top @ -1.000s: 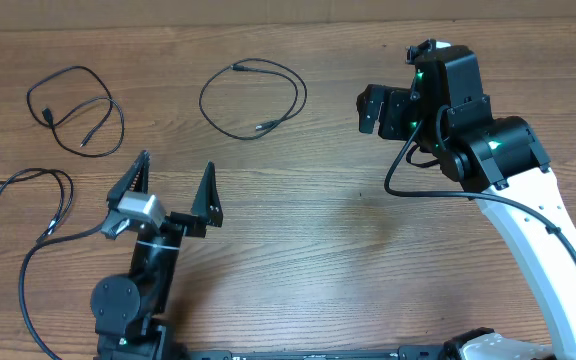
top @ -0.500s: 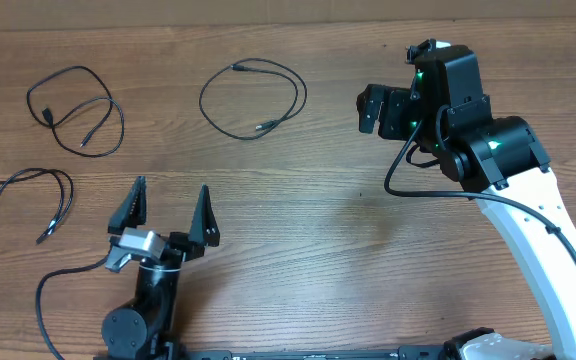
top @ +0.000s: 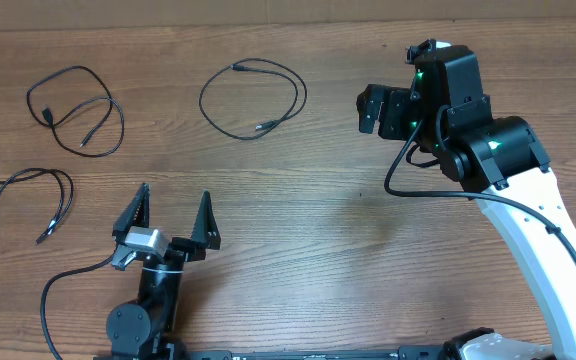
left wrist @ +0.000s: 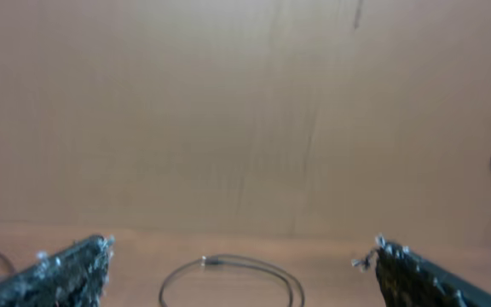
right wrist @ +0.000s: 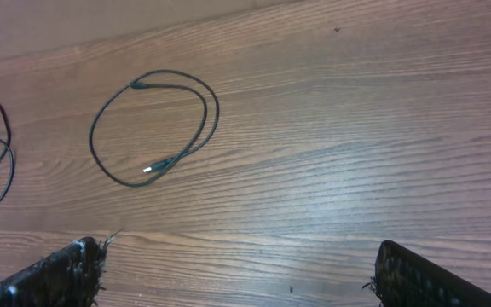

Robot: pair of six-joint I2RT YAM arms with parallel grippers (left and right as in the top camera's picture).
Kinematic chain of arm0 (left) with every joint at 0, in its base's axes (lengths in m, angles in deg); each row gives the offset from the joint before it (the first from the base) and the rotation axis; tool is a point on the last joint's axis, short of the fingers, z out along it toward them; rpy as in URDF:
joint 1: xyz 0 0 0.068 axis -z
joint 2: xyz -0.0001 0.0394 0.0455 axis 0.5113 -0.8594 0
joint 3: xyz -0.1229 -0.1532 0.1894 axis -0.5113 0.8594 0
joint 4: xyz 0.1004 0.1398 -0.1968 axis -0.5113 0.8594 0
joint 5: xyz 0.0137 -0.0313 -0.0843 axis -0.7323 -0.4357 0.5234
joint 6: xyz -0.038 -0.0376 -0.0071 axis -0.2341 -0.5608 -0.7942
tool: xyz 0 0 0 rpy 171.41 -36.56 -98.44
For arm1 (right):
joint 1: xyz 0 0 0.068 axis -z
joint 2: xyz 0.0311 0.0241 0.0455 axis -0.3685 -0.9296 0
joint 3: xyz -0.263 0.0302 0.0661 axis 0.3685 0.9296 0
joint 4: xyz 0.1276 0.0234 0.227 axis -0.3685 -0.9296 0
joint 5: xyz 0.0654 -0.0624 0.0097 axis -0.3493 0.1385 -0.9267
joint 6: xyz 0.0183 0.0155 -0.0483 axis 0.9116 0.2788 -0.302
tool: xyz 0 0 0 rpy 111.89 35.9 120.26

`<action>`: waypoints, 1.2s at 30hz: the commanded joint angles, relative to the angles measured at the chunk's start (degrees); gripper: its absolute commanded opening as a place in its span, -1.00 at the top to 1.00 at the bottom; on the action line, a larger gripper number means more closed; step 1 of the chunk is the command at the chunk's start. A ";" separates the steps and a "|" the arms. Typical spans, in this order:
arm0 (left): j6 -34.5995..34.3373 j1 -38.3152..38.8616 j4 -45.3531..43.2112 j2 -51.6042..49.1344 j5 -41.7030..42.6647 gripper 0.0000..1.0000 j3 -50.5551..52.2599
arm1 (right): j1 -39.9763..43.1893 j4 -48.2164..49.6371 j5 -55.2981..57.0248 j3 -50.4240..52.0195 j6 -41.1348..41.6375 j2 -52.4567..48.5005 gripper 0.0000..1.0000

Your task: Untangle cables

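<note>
- Lying furthest left, the far-left cable hooks round, its plug end trailing toward the robot's side; the left arm is nearest.
- Behind it, the coiled cable sits apart from the others.
- The left gripper stands wide and empty, pointing away.
- Ahead and right of it, the looped cable lies as an oval stretched crosswise.
- The right gripper is also wide and empty, with the loop to its left.
</note>
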 commanded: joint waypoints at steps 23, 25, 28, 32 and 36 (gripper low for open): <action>3.13 -3.78 33.40 14.36 -1.29 -0.99 0.24 | -0.13 0.28 0.57 -0.20 -0.24 0.00 -1.00; 3.10 -3.78 33.38 14.36 -1.18 -0.99 0.24 | -0.13 0.28 0.57 -0.20 -0.24 0.00 -1.00; 3.13 -3.78 33.38 14.36 -1.20 -0.99 0.24 | -0.13 0.28 0.57 -0.20 -0.24 0.00 -1.00; 3.13 -3.78 33.38 14.36 -1.20 -0.99 0.24 | -0.13 0.28 0.57 -0.20 -0.26 0.00 -1.00; 3.13 -3.78 33.38 14.32 -1.20 -0.99 0.24 | -0.13 0.28 0.57 -0.20 -0.24 0.00 -1.00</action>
